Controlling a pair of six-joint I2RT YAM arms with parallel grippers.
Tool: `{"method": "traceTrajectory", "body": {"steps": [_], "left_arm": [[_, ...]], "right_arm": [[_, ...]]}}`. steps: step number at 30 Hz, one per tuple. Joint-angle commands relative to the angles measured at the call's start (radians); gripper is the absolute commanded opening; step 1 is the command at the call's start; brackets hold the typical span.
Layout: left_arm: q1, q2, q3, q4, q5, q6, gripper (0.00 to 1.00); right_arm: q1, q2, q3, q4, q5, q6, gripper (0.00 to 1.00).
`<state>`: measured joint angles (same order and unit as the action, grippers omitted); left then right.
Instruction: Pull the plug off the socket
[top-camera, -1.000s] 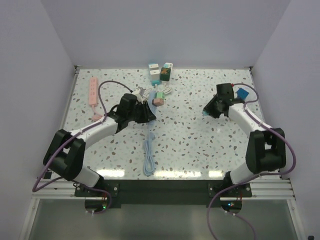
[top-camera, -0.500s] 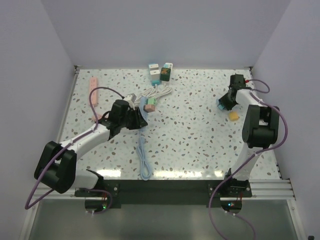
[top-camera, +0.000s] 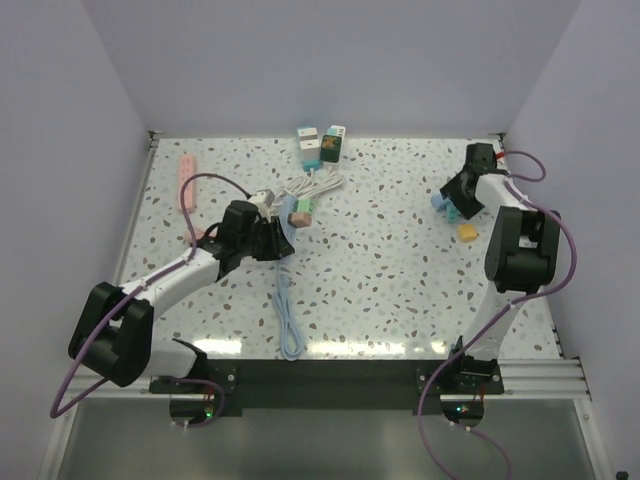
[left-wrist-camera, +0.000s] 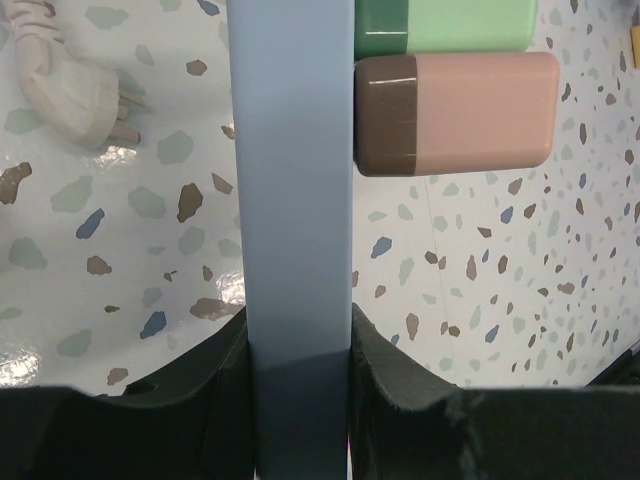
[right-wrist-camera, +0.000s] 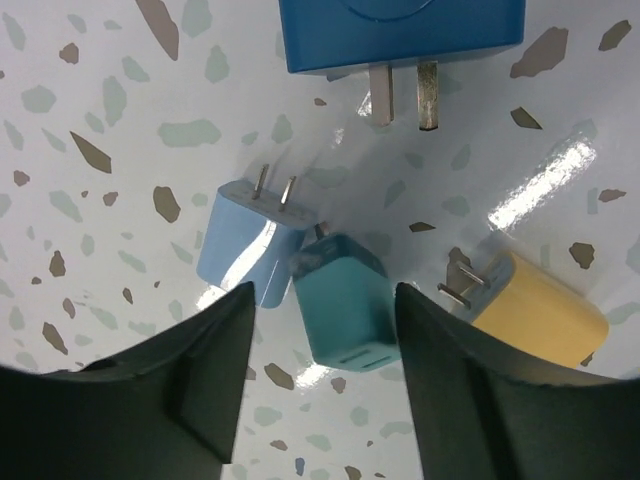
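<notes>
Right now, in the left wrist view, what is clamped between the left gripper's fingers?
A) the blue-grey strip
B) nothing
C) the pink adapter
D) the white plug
A: the left gripper is closed on the blue-grey strip, while the pink adapter sits against the strip's side beyond the fingers and the white plug lies apart on the other side.
</notes>
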<state>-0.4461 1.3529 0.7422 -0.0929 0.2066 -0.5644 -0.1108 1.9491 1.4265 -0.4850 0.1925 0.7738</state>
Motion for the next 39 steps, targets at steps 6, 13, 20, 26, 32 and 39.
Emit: {"method": "traceTrajectory", "body": {"steps": [6,13,20,26,32,39], "left_arm": [[0.000,-0.012,-0.020,0.002,0.077,0.054,0.00],[-0.012,0.020,-0.015,-0.002,0.070,0.064,0.00],[-0.046,0.052,0.008,0.024,0.074,0.046,0.00],[-0.074,0.069,0.006,0.062,0.083,0.009,0.00],[-0.097,0.072,-0.021,0.134,0.099,-0.038,0.00],[-0.128,0.086,-0.003,0.147,0.103,-0.058,0.00]], "right_arm": [[-0.003,-0.151,-0.051,0.013,0.002,-0.044,0.76],[0.071,-0.279,-0.096,0.006,-0.316,-0.122,0.75],[0.327,-0.332,-0.253,0.192,-0.576,-0.038,0.75],[0.465,-0.323,-0.331,0.448,-0.656,0.116,0.85],[0.537,-0.277,-0.334,0.536,-0.645,0.170,0.89],[0.579,-0.213,-0.281,0.534,-0.562,0.186,0.82]]}}
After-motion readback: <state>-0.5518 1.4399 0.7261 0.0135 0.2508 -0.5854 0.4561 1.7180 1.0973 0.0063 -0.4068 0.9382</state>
